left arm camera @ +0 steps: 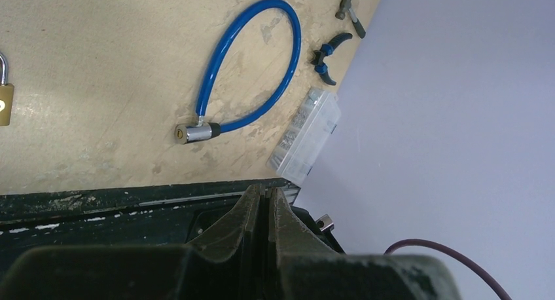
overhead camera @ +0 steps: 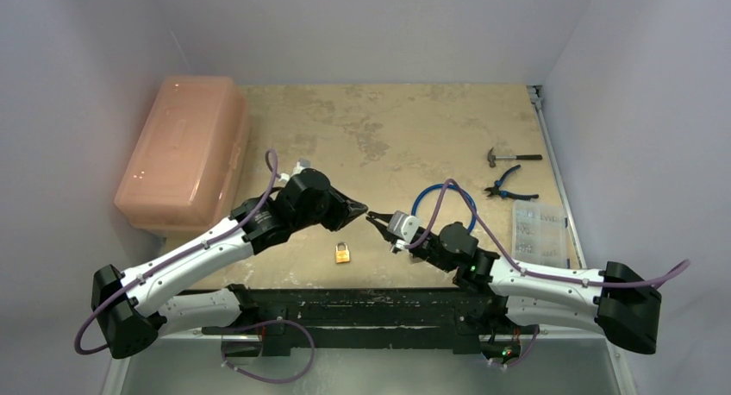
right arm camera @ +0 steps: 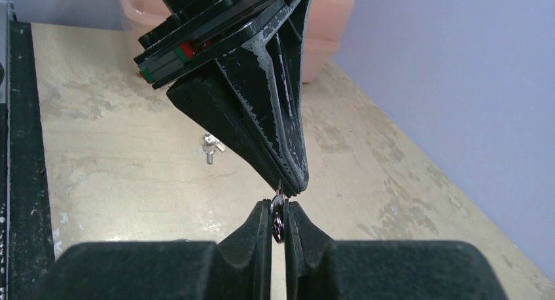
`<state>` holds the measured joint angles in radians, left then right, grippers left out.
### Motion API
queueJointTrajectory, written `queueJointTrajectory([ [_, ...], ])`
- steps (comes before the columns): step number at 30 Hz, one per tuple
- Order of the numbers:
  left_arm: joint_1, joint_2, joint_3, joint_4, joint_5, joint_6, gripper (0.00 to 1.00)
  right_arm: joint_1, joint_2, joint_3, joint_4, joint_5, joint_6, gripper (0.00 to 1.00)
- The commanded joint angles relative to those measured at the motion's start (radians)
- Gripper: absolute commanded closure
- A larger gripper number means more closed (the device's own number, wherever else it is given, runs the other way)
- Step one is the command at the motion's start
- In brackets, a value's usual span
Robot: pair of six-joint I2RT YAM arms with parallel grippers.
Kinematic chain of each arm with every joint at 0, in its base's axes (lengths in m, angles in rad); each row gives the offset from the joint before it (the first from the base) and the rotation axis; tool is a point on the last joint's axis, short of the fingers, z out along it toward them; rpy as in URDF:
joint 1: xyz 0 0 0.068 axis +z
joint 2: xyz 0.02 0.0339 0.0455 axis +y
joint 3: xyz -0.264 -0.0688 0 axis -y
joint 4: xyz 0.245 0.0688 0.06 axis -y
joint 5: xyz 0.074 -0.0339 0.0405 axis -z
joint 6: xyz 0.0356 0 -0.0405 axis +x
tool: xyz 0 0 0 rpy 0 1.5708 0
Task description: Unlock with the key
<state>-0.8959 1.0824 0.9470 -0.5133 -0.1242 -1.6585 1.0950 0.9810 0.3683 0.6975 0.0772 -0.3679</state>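
Brass padlock (overhead camera: 343, 253) on table (overhead camera: 388, 128), key (right arm camera: 278, 223) held in air just beyond padlock, left fingers (right arm camera: 262, 116) closed on its upper end, right fingers (right arm camera: 252, 238) pinched on its ring, blue cable lock (overhead camera: 444, 197) farther right of padlock.

walls (overhead camera: 371, 24): pale lilac | tabletop (overhead camera: 405, 128): worn tan, perhaps plywood | light: even

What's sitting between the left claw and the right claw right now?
A small key, pinched at the left claw's tip and reaching between the right claw's fingers. The right wrist view shows it.
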Motion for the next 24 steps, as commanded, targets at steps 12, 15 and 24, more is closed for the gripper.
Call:
queueJointTrajectory([
  [12, 0.004, -0.096, -0.056, 0.023, -0.109, 0.143, 0.22, 0.002, -0.139, 0.037, -0.12, 0.052, 0.295, 1.0],
  [15, 0.005, -0.14, -0.072, -0.013, -0.174, 0.226, 0.21, 0.002, -0.192, 0.018, -0.156, 0.057, 0.397, 1.0],
  [24, 0.004, -0.244, -0.101, -0.082, -0.241, 0.513, 0.22, 0.002, -0.261, -0.014, -0.235, 0.072, 0.677, 1.0],
])
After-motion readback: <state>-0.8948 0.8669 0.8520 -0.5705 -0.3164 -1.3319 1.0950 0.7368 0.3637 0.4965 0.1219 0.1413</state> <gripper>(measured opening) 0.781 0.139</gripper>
